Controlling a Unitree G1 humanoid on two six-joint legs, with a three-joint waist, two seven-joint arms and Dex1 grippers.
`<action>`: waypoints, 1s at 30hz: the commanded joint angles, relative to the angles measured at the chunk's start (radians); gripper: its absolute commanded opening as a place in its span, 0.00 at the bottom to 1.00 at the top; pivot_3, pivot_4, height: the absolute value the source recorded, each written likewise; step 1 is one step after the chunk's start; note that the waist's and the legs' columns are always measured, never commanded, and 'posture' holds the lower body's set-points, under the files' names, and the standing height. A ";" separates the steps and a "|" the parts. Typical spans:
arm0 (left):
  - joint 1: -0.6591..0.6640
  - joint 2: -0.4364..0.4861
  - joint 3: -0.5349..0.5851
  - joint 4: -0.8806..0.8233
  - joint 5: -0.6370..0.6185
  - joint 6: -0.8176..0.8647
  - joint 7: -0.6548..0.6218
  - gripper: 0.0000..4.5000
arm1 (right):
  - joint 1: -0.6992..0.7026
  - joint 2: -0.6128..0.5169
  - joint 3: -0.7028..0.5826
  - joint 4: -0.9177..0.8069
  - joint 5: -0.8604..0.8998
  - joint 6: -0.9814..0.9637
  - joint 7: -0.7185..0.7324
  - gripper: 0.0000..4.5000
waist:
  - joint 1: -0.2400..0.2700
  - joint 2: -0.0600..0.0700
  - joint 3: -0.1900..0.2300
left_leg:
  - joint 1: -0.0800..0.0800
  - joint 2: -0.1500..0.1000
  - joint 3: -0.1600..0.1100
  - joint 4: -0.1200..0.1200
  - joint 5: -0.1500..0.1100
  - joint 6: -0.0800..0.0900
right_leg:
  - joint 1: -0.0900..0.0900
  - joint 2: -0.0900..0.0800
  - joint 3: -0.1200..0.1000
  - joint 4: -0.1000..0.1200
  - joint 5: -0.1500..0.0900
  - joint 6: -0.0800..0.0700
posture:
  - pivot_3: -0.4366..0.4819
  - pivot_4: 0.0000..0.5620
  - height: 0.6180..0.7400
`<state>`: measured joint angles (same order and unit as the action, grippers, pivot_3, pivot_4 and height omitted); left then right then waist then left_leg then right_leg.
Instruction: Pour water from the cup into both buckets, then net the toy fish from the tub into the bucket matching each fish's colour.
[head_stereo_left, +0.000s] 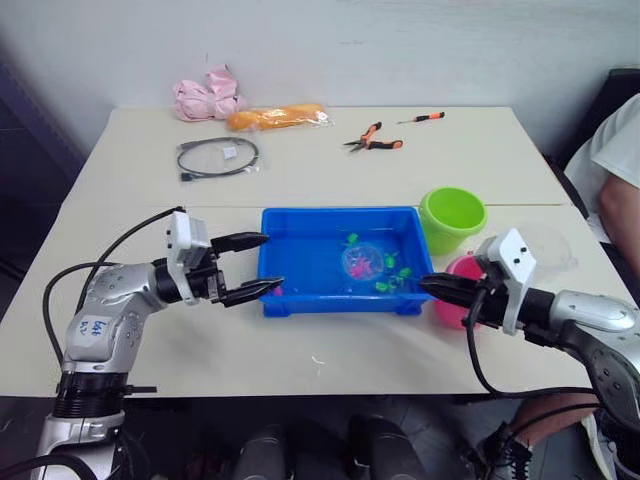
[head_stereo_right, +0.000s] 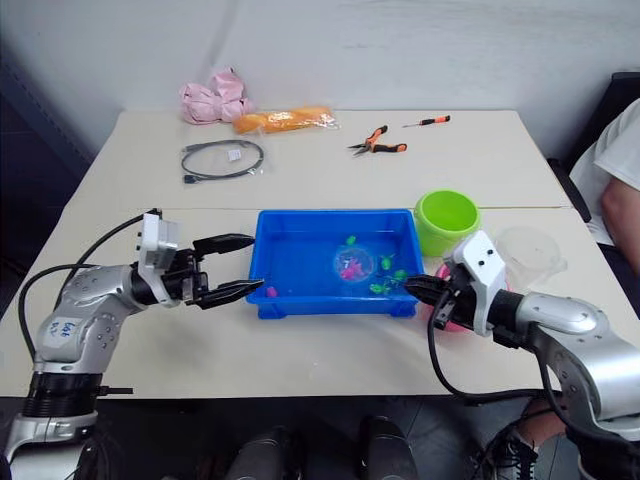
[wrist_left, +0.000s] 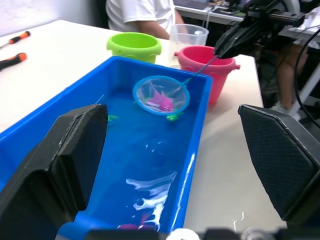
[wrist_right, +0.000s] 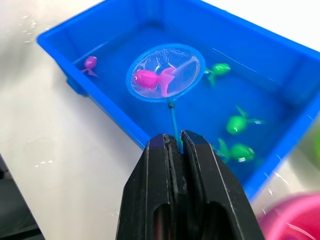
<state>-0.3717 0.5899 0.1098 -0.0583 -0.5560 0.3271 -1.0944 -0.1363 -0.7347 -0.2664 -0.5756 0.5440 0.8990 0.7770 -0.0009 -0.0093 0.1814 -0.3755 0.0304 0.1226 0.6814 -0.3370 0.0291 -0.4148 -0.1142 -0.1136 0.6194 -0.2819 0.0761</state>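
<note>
The blue tub (head_stereo_left: 340, 262) lies near the front edge of the table (head_stereo_left: 300, 180), with its long side running across, and bare table top is open in front of it and behind it up to the seam of the two table halves. The right gripper (wrist_right: 176, 142) has its two fingers pressed together on the thin handle of the net (wrist_right: 165, 72), and the hoop hangs over the water in the middle of the tub with one pink fish (wrist_right: 150, 80) lying in the mesh. Three green fish (wrist_right: 235, 122) float near the right end of the tub, and another pink fish (wrist_right: 90, 63) is near the far corner as the right wrist sees it. The left gripper (head_stereo_left: 255, 265) is spread wide at the left end of the tub, one finger above the rim and one just beside the wall; it holds nothing. The green bucket (head_stereo_left: 452, 218) stands just beside the tub's back right corner, the pink bucket (wrist_left: 210, 65) in front of it, close to the right gripper, and the clear cup (head_stereo_right: 530, 250) is to the right of both. Far back lie a coiled cable (head_stereo_left: 218, 157), pliers (head_stereo_left: 372, 140) and a screwdriver (head_stereo_left: 422, 118). On the left arm there is handwriting in blue, which I cannot read.
</note>
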 joint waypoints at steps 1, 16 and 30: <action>-0.036 -0.016 -0.016 0.015 -0.008 -0.009 -0.018 0.99 | 0.032 -0.002 -0.075 -0.058 0.034 -0.030 -0.020 0.00 | 0.001 0.000 0.000 | 0.000 0.000 0.000 0.000 0.000 0.000 | 0.000 0.000 0.000 0.000 0.000 0.000 | 0.48 0.27 1.00; -0.146 -0.096 -0.088 0.108 -0.001 -0.015 -0.071 0.99 | 0.283 -0.007 -0.530 -0.247 0.271 -0.001 -0.058 0.00 | 0.021 0.000 0.000 | 0.000 0.000 -0.001 0.000 0.000 0.001 | 0.001 0.001 0.000 -0.005 0.000 0.001 | 0.48 0.27 1.00; -0.217 -0.166 -0.137 0.184 0.022 -0.029 -0.113 0.99 | 0.714 0.204 -0.742 -0.241 -0.014 -0.406 -0.073 0.00 | 0.022 0.000 0.000 | 0.002 -0.001 0.000 0.000 -0.001 0.003 | 0.004 0.002 0.002 -0.010 0.003 0.005 | 0.48 0.27 1.00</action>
<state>-0.5752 0.4284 -0.0268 0.1325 -0.5379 0.3150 -1.1955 0.5691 -0.5518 -1.0214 -0.8328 0.6082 0.5869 0.7224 0.0209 -0.0092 0.1813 -0.3733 0.0296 0.1234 0.6812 -0.3381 0.0323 -0.4107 -0.1117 -0.1108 0.6099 -0.2793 0.0808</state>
